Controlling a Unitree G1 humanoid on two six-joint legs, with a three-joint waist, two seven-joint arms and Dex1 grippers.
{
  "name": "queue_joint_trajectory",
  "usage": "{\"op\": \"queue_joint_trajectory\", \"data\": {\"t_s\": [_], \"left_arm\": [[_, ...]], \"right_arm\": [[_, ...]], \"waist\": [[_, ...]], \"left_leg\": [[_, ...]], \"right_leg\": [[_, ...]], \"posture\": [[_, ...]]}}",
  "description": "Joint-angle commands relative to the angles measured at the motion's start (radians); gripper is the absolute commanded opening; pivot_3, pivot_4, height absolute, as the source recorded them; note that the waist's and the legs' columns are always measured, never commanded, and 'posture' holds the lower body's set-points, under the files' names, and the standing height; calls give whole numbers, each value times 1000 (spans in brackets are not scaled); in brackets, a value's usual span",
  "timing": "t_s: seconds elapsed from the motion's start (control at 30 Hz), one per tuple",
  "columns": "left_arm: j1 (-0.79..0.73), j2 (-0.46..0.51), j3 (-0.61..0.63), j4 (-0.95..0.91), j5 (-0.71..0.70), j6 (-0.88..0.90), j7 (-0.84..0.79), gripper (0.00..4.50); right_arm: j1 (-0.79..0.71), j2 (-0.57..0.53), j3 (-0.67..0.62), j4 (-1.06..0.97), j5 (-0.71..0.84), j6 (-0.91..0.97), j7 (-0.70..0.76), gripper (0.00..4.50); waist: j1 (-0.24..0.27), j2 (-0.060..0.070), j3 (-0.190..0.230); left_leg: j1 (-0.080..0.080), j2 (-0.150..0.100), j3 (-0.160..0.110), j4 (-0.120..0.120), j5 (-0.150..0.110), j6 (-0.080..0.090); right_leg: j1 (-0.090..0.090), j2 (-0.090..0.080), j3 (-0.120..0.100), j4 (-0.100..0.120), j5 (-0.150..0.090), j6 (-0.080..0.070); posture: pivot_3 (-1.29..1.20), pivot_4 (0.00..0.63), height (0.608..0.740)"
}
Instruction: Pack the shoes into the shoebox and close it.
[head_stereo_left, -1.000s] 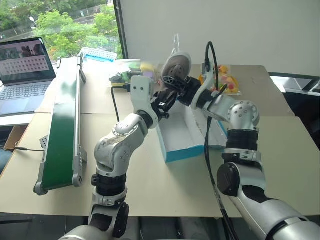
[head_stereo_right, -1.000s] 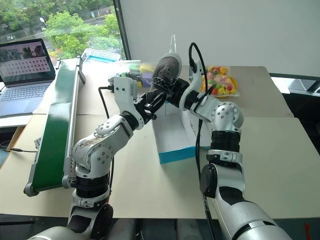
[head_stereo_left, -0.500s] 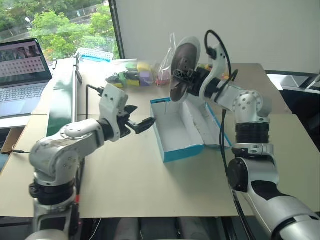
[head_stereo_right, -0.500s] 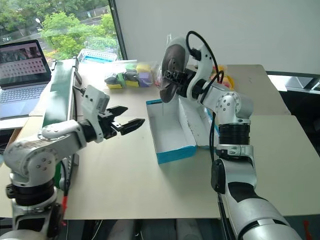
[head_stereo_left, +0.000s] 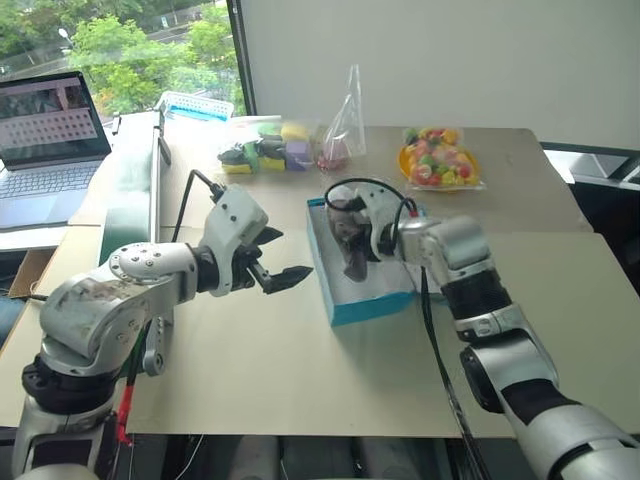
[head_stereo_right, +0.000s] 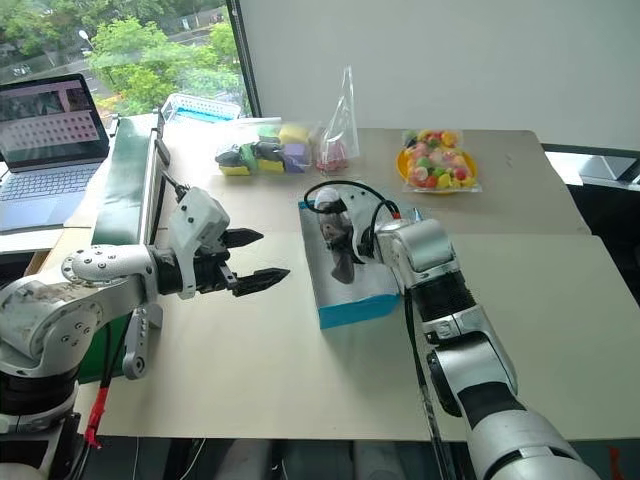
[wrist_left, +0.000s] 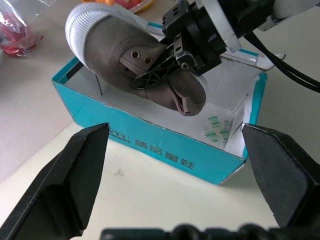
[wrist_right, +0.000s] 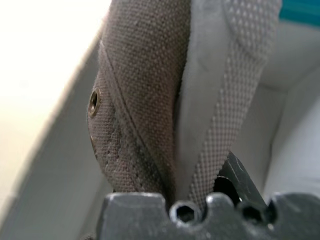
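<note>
Right end effector (wrist_left: 172, 65) grasps a shoe (wrist_left: 135, 62) inside the shoebox (head_stereo_left: 372, 305); left end effector (head_stereo_left: 283, 257) hangs released beside it.

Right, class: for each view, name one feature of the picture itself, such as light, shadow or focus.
Left eye view: bright daylight through the window, soft shadow under the left gripper. Left wrist view: its fingers loom dark and soft-edged, while the shoe and shoebox are sharp. Right wrist view: shoe fabric very close, weave crisp, the box behind it blurred.
</note>
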Motion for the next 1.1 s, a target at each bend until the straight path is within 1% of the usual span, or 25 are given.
{"op": "queue_joint_trajectory", "data": {"t_s": [0.03, 0.17, 0.3, 0.43, 0.5, 0.57, 0.6, 0.73, 0.8, 0.83, 0.87, 0.9, 1.1], "left_arm": [[23, 58, 14, -49, -9, -28, -54, 4500], [28, 94, 15, -43, 0, -41, -77, 4500], [19, 100, 21, -42, -4, -39, -79, 4500], [23, 103, 24, -50, -6, -35, -77, 4500], [28, 108, 26, -53, -1, -35, -73, 4500], [32, 103, 33, -61, -6, -28, -63, 4500], [35, 100, 36, -65, -10, -24, -58, 4500], [40, 98, 40, -75, -17, -17, -48, 4500], [41, 99, 42, -74, -19, -15, -46, 4500], [40, 100, 44, -72, -20, -14, -46, 4500], [40, 100, 45, -71, -21, -13, -45, 4500], [39, 101, 44, -70, -20, -14, -45, 4500], [34, 104, 41, -66, -21, -18, -41, 4500]], "right_arm": [[-14, -16, -13, -18, -41, -41, 15, 392], [-2, -49, 55, -9, -118, -71, 37, 392], [7, -79, 88, -7, -161, -63, 74, 392], [23, -101, 89, -7, -190, -48, 84, 392], [48, -112, 71, -27, -183, -9, 88, 392], [71, -104, 43, -62, -169, 44, 83, 1388], [79, -99, 39, -86, -165, 66, 85, 1604], [79, -101, 59, -152, -185, 95, 85, 3024], [41, -103, 66, -180, -197, 100, 84, 3654], [19, -105, 68, -191, -205, 101, 81, 4071], [5, -106, 70, -199, -210, 103, 79, 4323], [-13, -105, 68, -205, -218, 103, 71, 4478], [-90, -120, 78, -258, -246, 112, 67, 4478]], "waist": [[-3, 0, 0], [-1, 0, 0], [0, 0, 0], [1, 0, 0], [1, 0, 0], [1, 0, 0], [1, 0, 0], [0, 0, 0], [-2, 0, 0], [-3, 0, 0], [-4, 0, 0], [-4, 0, 0], [0, 0, 0]], "left_leg": [[0, 0, 0, 0, 0, 0], [0, 1, 0, -1, 0, 0], [0, 0, 0, 0, 0, 0], [0, 0, 0, 0, 0, 0], [0, 0, 0, 0, 0, 0], [0, 1, 0, 0, 0, 0], [0, 1, 0, 0, 0, 0], [0, 0, 0, 0, 0, 0], [1, 0, 0, 1, 0, 0], [1, 0, 0, 0, 0, 0], [1, 0, 0, 0, 0, 0], [1, 0, 0, 0, 0, 0], [1, 0, 0, 0, 0, 0]], "right_leg": [[0, 0, 0, 0, 0, 0], [0, 0, 0, 0, 0, 0], [0, 0, 0, 0, 0, 0], [0, 0, 0, 0, 0, 0], [0, 0, 0, 0, 0, 0], [0, 0, 0, 0, 0, 0], [0, 0, 0, 0, 0, 0], [0, 0, 0, 0, 0, 0], [0, 0, 0, 1, 0, 0], [0, 0, 0, 1, 0, 0], [0, 0, 0, 1, 0, 0], [0, 0, 0, 1, 0, 0], [0, 0, 0, 2, 0, 0]], "posture": [[0, 150, 740], [0, 150, 740], [0, 150, 740], [0, 150, 740], [0, 150, 740], [0, 150, 740], [0, 150, 740], [0, 150, 740], [0, 150, 740], [0, 150, 740], [0, 150, 740], [0, 150, 740], [0, 150, 740]]}}
